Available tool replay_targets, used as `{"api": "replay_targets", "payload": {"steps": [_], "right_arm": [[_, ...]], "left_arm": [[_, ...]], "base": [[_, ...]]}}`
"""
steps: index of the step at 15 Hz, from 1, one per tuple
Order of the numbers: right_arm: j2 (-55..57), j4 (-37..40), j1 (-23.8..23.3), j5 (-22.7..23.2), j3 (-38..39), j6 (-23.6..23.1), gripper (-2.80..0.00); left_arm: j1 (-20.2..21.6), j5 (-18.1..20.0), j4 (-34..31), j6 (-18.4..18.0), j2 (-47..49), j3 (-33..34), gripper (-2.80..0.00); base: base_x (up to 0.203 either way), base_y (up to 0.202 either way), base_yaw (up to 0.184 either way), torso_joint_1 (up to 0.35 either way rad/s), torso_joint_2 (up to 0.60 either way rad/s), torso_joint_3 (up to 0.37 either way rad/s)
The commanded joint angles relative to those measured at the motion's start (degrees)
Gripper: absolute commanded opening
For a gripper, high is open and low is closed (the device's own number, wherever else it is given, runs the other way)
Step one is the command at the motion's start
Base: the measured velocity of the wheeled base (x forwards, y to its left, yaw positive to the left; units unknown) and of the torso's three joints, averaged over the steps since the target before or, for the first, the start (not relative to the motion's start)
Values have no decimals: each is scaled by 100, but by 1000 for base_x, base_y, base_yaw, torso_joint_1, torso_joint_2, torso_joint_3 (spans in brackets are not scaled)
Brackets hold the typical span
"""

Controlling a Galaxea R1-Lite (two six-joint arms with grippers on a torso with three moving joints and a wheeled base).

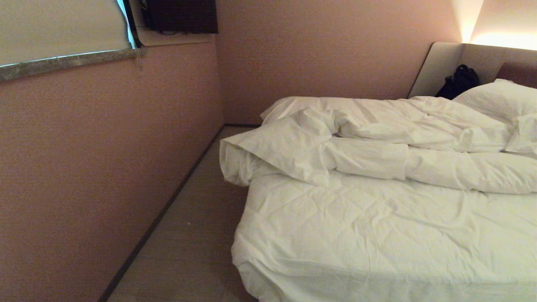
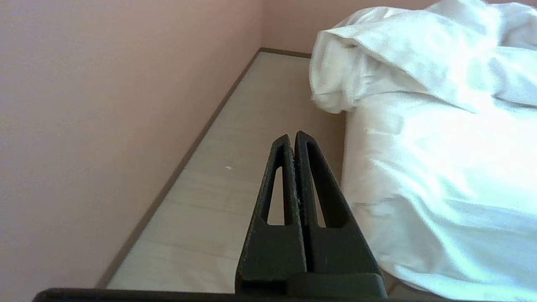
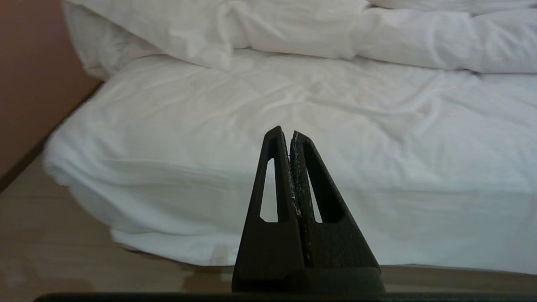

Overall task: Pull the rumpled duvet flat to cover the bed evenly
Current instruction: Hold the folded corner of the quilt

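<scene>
Presently, nearest item: left gripper point(image 2: 292, 136), fingers pressed together and holding nothing, aimed along the strip of floor point(image 2: 235, 167) between the wall point(image 2: 105, 105) and the bed point(image 2: 419, 176), with the mattress edge just beside it toward the robot's right. Next: right gripper point(image 3: 284, 132), likewise closed to a point and empty, facing the near long side of the bed with bare creased sheet ahead of it. Beyond both: the duvet point(image 1: 369, 138), bunched in a thick roll across the middle of the bed, one corner point(image 1: 239, 159) spilling over the wall-side edge; well apart from either gripper. Farthest: a pillow point(image 1: 499, 98), a dark bag point(image 1: 459, 82) and the headboard point(image 1: 444, 63). Risks, as judged: closing on the thin sheet instead of the duvet, since both are white and wrinkled; pulling the overhanging corner alone, which would likely drag the quilt askew or off the side; a shallow pinch slipping off the puffy fabric; the narrow floor gap crowding the left arm against the wall.
</scene>
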State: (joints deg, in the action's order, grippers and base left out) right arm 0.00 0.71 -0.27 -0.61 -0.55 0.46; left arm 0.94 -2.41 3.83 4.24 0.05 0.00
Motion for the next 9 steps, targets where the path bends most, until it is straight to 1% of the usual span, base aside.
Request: {"api": "replay_targets", "payload": {"steps": [1, 3, 9], "right_arm": [[9, 0, 0, 0, 2, 7, -280], [9, 0, 0, 0, 2, 7, -280], [9, 0, 0, 0, 2, 7, -280]], "left_arm": [[3, -5, 4, 6, 4, 0, -280], [3, -5, 4, 6, 4, 0, -280], [3, -5, 4, 6, 4, 0, -280]], "base": [[0, -177, -4, 2, 1, 7], [0, -106, 0, 3, 1, 4], [0, 0, 0, 0, 0, 0]]}}
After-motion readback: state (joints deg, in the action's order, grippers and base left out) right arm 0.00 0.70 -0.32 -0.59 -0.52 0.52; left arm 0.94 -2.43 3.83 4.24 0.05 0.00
